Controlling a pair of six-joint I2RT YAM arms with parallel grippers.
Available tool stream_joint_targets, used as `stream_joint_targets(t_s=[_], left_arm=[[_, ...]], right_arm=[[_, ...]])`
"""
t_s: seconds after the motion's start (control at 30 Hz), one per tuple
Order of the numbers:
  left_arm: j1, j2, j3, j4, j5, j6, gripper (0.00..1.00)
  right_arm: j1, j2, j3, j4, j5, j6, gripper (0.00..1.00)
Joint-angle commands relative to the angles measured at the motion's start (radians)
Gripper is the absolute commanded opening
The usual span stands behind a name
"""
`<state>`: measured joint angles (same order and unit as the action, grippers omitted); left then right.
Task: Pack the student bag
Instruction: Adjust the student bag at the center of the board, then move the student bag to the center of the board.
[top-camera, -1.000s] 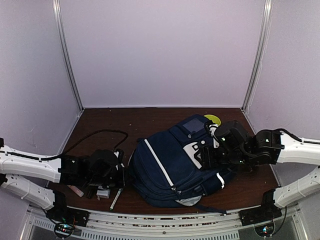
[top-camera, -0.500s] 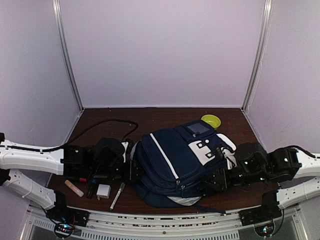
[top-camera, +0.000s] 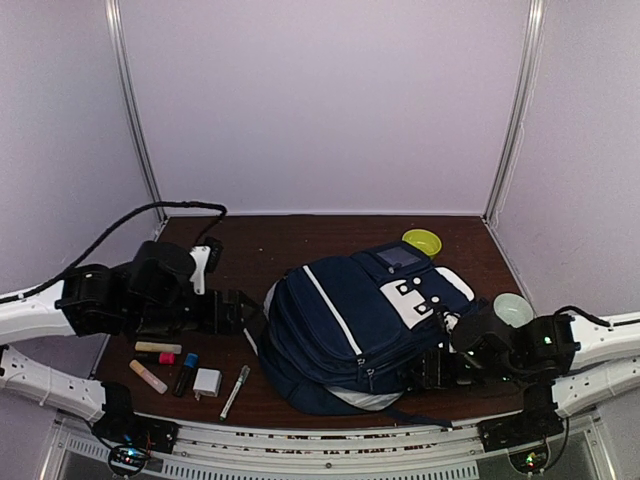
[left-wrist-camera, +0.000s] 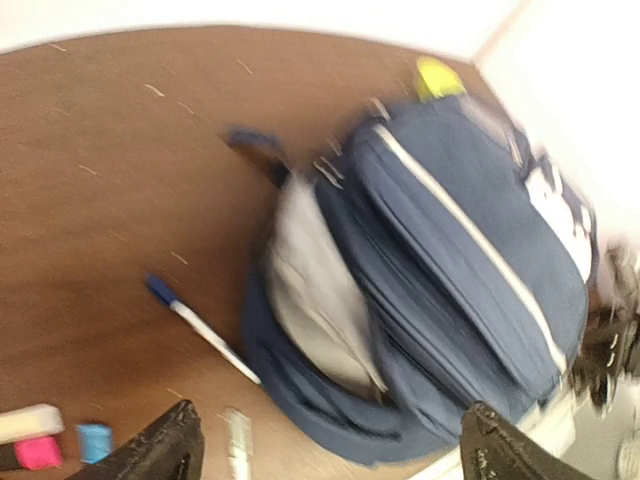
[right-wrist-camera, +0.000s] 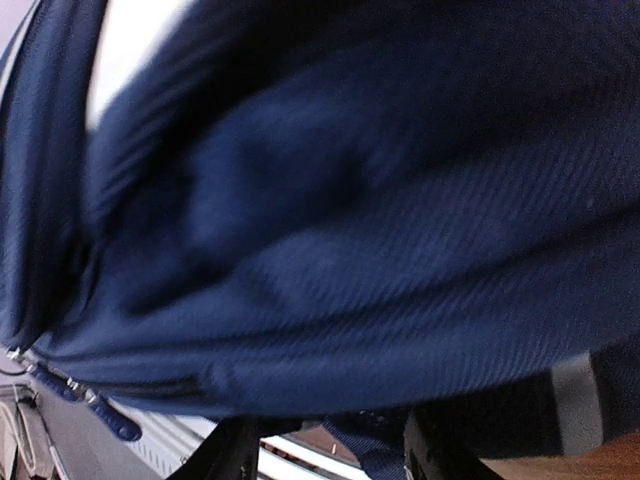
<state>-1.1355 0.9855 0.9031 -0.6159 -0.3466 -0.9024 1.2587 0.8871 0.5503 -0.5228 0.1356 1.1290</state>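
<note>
Since 1 second ago the left arm (top-camera: 100, 300) has lifted up and back off the small things at the desk's (top-camera: 300, 240) near-left corner, and the right arm (top-camera: 560, 345) has dropped from the top of the student bag (top-camera: 360, 320) to its near-right side; the bag itself has swung round a little. Now the left arm reaches in from the left, raised, its wrist angled down toward the bag's left flank. The right arm lies low along the near-right edge, pointing left into the bag. The navy bag lies flat at the middle right of the desk, its white trim line (top-camera: 325, 300) running up it, its white patch (top-camera: 415, 295) with dark dots toward the back right, and grey lining (left-wrist-camera: 310, 290) showing at the near end. The left end effector (left-wrist-camera: 330, 455) stands wide open, holding nothing, apart from the bag. The right end effector (right-wrist-camera: 332, 450) is hard against the blue fabric, its 2 fingers partly apart; I cannot tell whether they pinch anything. A pen (top-camera: 236, 390) and a white block (top-camera: 207, 382) lie near the bag's left corner, and a yellow-green bowl (top-camera: 422, 241) sits just behind the bag.
</note>
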Motion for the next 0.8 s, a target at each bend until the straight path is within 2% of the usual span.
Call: stream_joint_targets(t_s=[0.0, 0.13, 0.3, 0.43, 0.47, 0.6, 0.77], left_arm=[[0.236, -0.058, -0.017, -0.039, 0.080, 0.146, 0.90], [0.359, 0.068, -0.004, 0.024, 0.286, 0.266, 0.73], [0.370, 0.307, 0.079, 0.060, 0.431, 0.376, 0.67], [0.373, 0.483, 0.117, 0.111, 0.526, 0.382, 0.59], [0.371, 0.512, 0.121, 0.117, 0.537, 0.375, 0.54], [0.371, 0.554, 0.061, 0.191, 0.580, 0.328, 0.37], [0.359, 0.533, -0.043, 0.329, 0.666, 0.238, 0.31]], right_arm=[[-0.069, 0.074, -0.011, 0.098, 0.024, -0.013, 0.50], [-0.133, 0.139, 0.003, 0.148, -0.023, -0.058, 0.51], [-0.239, 0.184, 0.021, 0.158, -0.065, -0.113, 0.51], [-0.328, 0.204, 0.034, 0.173, -0.087, -0.174, 0.51], [-0.347, 0.214, 0.040, 0.176, -0.091, -0.191, 0.51], [-0.413, 0.262, 0.081, 0.180, -0.105, -0.268, 0.51], [-0.537, 0.376, 0.169, 0.214, -0.161, -0.369, 0.51]])
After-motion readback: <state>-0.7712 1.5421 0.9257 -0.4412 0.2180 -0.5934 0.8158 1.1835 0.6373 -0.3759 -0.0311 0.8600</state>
